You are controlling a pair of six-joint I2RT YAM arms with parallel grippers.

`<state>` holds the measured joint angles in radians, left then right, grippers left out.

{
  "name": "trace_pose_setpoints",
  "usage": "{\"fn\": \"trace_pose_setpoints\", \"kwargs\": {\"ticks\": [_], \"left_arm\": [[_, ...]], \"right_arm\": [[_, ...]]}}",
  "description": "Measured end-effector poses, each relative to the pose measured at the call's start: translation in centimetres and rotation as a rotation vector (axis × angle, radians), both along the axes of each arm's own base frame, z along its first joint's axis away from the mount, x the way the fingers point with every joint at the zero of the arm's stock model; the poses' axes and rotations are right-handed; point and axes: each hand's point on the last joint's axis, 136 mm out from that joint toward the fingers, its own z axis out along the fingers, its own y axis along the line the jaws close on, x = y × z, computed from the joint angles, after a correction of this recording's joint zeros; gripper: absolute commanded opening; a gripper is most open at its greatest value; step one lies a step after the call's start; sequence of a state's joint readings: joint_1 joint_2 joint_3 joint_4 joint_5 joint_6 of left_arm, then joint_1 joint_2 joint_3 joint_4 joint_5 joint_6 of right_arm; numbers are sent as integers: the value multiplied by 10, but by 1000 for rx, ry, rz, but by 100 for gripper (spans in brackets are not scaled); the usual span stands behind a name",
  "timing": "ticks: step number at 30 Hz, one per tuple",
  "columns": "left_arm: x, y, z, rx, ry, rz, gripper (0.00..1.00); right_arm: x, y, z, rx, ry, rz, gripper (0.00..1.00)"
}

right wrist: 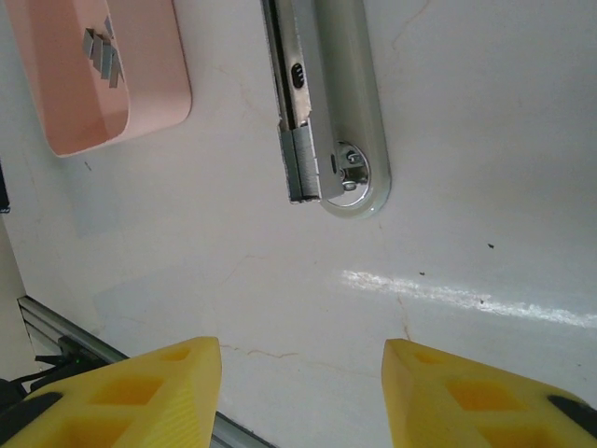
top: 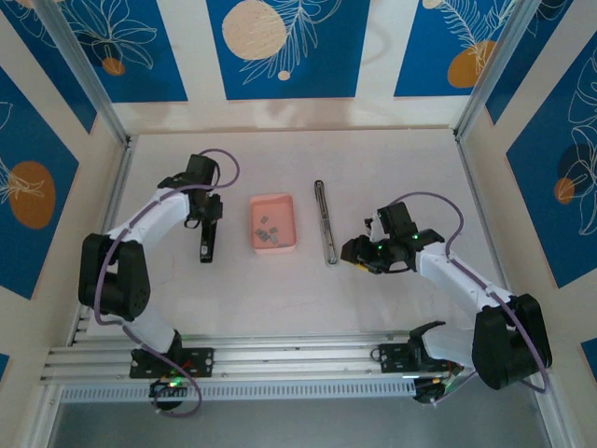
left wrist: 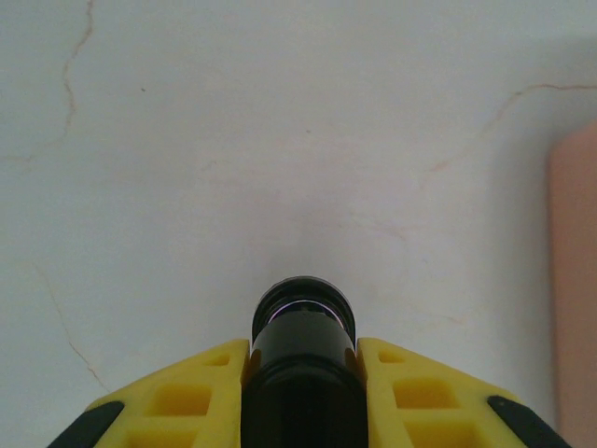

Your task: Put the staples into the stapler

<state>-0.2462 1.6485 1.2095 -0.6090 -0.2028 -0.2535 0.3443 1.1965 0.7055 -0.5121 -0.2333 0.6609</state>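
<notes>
Blue panels with white leaf drawings close in a pale, faintly veined desk. At the centre of the overhead frame sits a salmon-pink tray, smooth plastic with rounded corners. The staples lie loose in it as small grey metal strips. Just right of the tray and apart from it, the stapler lies as a long slim bar of silver metal, its channel laid open and its lower end rounded (a shiny rivet shows there in the right wrist view). The right claw hovers wide and empty below that end. The left claw, to the left of the tray, is clamped narrow on a glossy black rounded piece; what that piece is cannot be told.

The step in hand looks like fetching a strip. Doing it well probably means narrowing the right claw first and dropping onto one strip that lies clear of its neighbours. It should then pinch the strip's long sides and carry it level, lined up with the channel, since thin, slick metal will likely slip from a crooked pinch.
</notes>
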Motion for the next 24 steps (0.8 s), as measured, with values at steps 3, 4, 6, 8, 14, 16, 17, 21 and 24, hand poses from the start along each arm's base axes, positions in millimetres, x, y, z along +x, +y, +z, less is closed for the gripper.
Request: {"fn": "trace_pose_setpoints", "kwargs": {"ticks": [3, 4, 6, 8, 14, 16, 17, 21, 24], "left_arm": [[7, 5, -7, 28, -21, 16, 1], [9, 6, -9, 36, -29, 20, 2], [14, 7, -13, 42, -45, 26, 4], [18, 6, -18, 42, -56, 27, 6], [28, 3, -36, 39, -55, 29, 8], [29, 2, -43, 36, -44, 27, 9], [30, 2, -45, 35, -44, 27, 11], [34, -1, -44, 22, -56, 22, 20], [34, -3, -44, 15, -59, 19, 30]], "right_arm": [[2, 3, 1, -7, -4, 7, 49], [2, 4, 1, -10, -5, 8, 49], [2, 6, 1, -16, -4, 11, 49], [1, 8, 0, -20, 0, 13, 49], [0, 12, -1, -34, 1, 16, 49], [0, 12, -1, -34, 2, 12, 49], [-1, 12, -1, -35, 4, 10, 49], [0, 12, -1, -42, 7, 2, 49], [2, 13, 0, -48, 7, 3, 52]]}}
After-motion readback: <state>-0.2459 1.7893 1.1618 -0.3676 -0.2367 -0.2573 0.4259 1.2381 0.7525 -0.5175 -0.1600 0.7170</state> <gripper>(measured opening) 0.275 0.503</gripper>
